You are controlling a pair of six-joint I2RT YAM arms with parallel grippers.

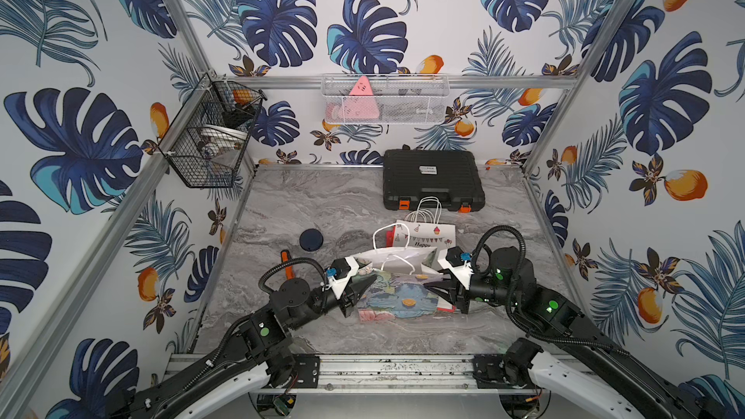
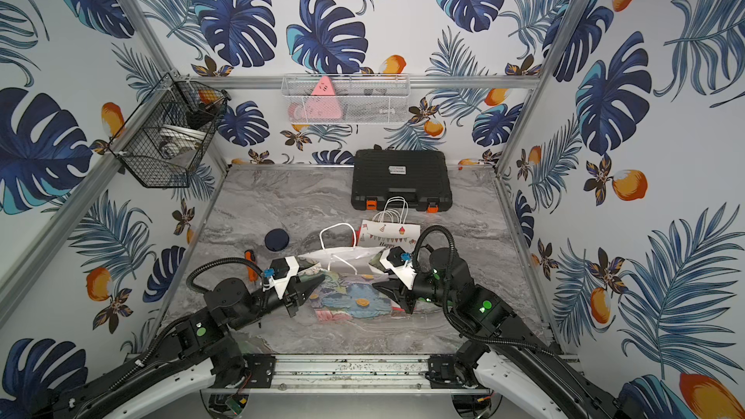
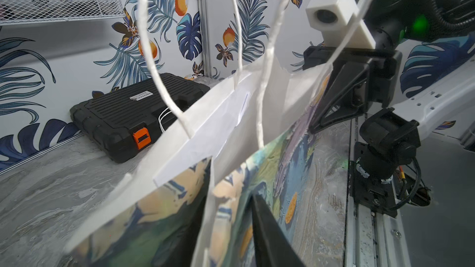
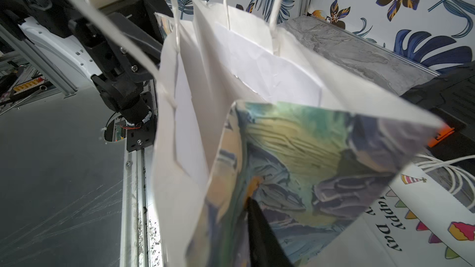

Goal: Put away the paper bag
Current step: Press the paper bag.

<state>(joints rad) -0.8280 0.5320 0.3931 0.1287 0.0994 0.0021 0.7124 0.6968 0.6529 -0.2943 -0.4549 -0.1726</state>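
A painted paper bag (image 1: 403, 300) with white cord handles (image 1: 387, 235) is upright front of centre over the marble table (image 1: 322, 203), its white mouth (image 1: 397, 255) upwards. My left gripper (image 1: 369, 282) is at its left side and my right gripper (image 1: 429, 288) at its right side. In the left wrist view the bag's side fold (image 3: 213, 214) hangs between fingers (image 3: 270, 232) that stand apart. In the right wrist view only one finger (image 4: 259, 227) shows against the painted side wall (image 4: 295, 155). In both top views both grippers look open.
A second white bag (image 1: 427, 233) printed "Happy" lies just behind, and a black case (image 1: 433, 179) behind that. A dark disc (image 1: 311, 240) and an orange-handled tool (image 1: 287, 266) lie to the left. A white wire basket (image 1: 385, 100) and a black one (image 1: 209, 135) hang on the walls.
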